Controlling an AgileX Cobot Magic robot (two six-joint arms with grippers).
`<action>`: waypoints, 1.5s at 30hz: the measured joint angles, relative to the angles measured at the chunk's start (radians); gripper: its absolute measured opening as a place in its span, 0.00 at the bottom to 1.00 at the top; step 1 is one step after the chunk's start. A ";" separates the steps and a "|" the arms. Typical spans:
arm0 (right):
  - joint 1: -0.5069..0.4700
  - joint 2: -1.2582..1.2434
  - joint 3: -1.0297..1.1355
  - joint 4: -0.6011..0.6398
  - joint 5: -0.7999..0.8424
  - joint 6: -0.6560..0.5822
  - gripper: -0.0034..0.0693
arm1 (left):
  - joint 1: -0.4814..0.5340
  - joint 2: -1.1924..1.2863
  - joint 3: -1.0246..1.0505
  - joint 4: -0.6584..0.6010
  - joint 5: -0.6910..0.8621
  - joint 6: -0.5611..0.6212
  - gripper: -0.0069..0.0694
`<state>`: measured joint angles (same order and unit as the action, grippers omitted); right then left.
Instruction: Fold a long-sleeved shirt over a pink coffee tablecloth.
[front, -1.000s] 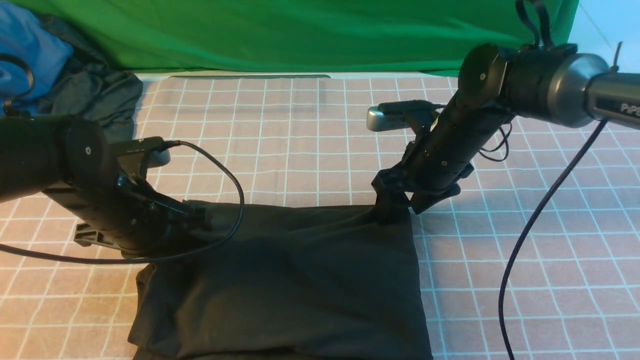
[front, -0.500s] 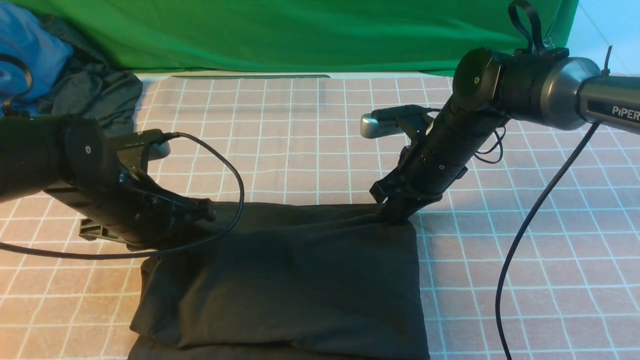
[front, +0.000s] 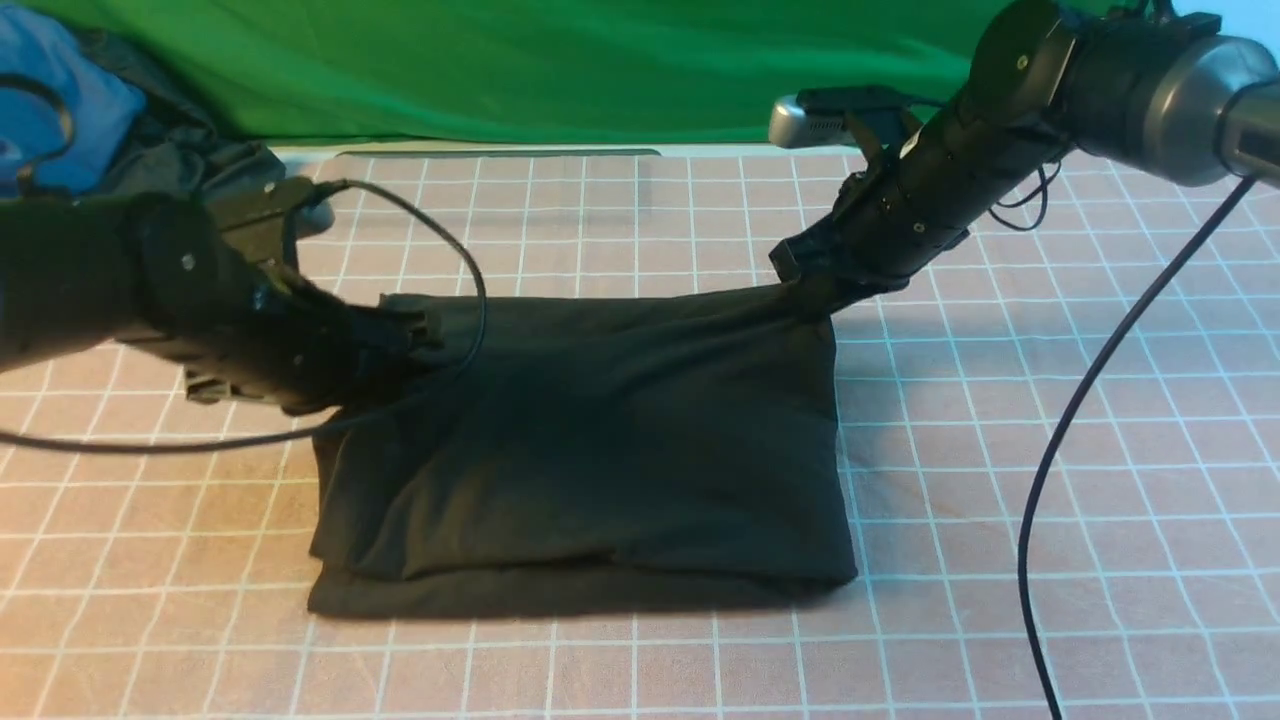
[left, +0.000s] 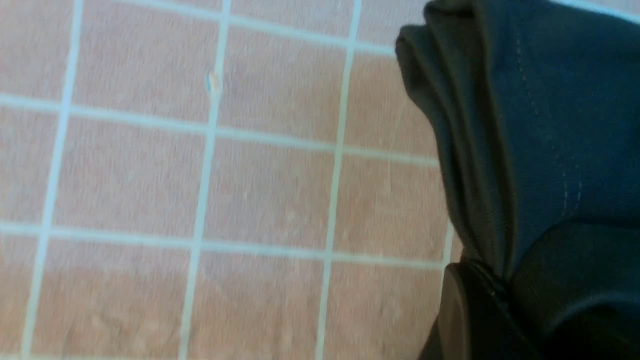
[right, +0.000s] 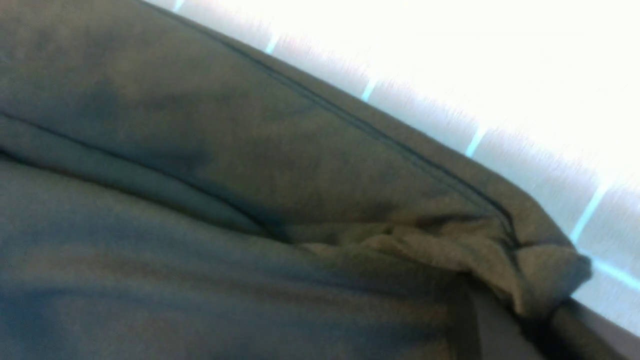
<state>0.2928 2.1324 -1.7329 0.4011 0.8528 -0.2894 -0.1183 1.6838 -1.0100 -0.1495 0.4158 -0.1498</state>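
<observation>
The long-sleeved shirt (front: 600, 430) is a black folded rectangle on the pink coffee tablecloth (front: 1000, 450), with no print showing. Its far edge is raised off the cloth and stretched between both grippers. My left gripper (front: 415, 330) is shut on the far left corner. My right gripper (front: 810, 295) is shut on the far right corner. In the left wrist view bunched shirt fabric (left: 525, 125) runs into the left gripper (left: 505, 280) above the tablecloth (left: 150, 175). In the right wrist view the shirt (right: 200, 200) fills the left and lower part of the frame, its corner pinched in the right gripper (right: 540, 315).
A green cloth (front: 600, 70) hangs along the back. A blue garment (front: 60, 100) and a dark grey garment (front: 180, 150) are piled at the far left. A black cable (front: 1080, 420) hangs from the right arm, and another cable (front: 470, 290) loops over the shirt's left corner.
The right gripper closed on the shirt's far right corner. Both arms then rose and moved away from me, dragging the shirt farther onto the cloth so its near edge now shows.
</observation>
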 joint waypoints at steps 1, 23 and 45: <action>0.000 0.007 -0.005 -0.001 -0.001 0.000 0.17 | 0.000 0.016 -0.011 0.000 -0.002 0.000 0.20; -0.001 0.027 -0.092 -0.067 0.019 -0.001 0.56 | 0.000 0.041 -0.091 0.030 0.047 -0.024 0.54; -0.003 -0.676 -0.444 -0.394 0.352 0.165 0.16 | 0.001 -0.919 -0.007 0.212 0.344 -0.203 0.11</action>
<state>0.2894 1.4565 -2.1767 0.0069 1.2046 -0.1243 -0.1172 0.7649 -1.0169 0.0620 0.7593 -0.3531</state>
